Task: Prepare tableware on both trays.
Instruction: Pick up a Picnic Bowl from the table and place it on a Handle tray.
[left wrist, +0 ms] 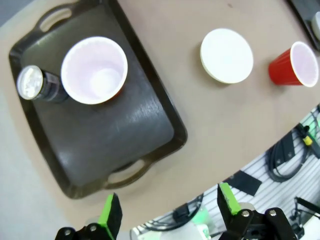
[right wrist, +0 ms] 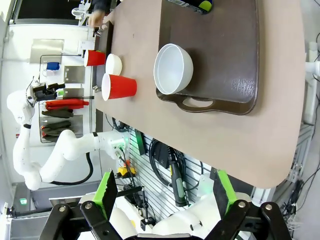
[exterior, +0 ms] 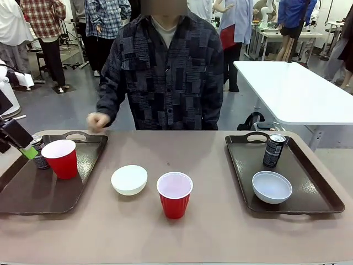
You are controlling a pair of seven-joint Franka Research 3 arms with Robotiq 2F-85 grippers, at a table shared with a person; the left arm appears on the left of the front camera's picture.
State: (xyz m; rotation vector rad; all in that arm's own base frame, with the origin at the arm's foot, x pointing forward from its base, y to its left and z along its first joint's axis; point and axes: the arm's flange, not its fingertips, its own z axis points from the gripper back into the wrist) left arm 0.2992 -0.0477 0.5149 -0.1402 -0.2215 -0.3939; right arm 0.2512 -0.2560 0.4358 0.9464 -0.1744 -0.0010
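The left tray [exterior: 33, 190] holds a red cup [exterior: 60, 158] and a black can [exterior: 38, 153] side by side at its far end. My left gripper [exterior: 26, 148] hovers at the tray's left edge, in front of the can, open and empty. From the left wrist, the open gripper [left wrist: 169, 210] hangs over the table's near edge, short of the tray [left wrist: 125, 130], cup [left wrist: 94, 70] and can [left wrist: 37, 85]. The right tray [exterior: 309, 193] carries a can [exterior: 274, 150] and a white bowl [exterior: 272, 186]. My right gripper [right wrist: 164, 192] is open, off the table edge, near that tray [right wrist: 235, 60].
A second white bowl [exterior: 129, 179] and a second red cup [exterior: 174, 194] stand on the bare tabletop [exterior: 209, 165] between the trays. The person stands at the far side, one fist [exterior: 98, 121] just beyond the left tray's handle.
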